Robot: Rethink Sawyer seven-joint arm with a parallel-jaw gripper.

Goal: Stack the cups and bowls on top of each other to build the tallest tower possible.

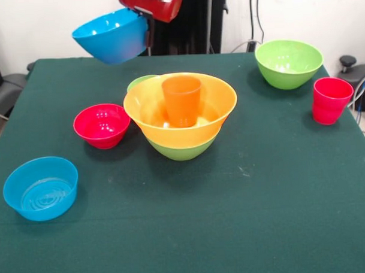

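Green cloth covers the table [262, 199]. Above its far left, the gripper [147, 27] pinches the rim of a tilted blue bowl [112, 36], held in the air. At centre, an orange cup [182, 100] stands in the orange bowl [180, 112], nested in a green bowl [182, 149].

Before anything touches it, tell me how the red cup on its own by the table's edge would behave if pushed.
The red cup looks taller than wide, so a high push would probably tip it. Once down, its round body might roll. It looks like light, glossy plastic, so it would likely slide easily on the green table.
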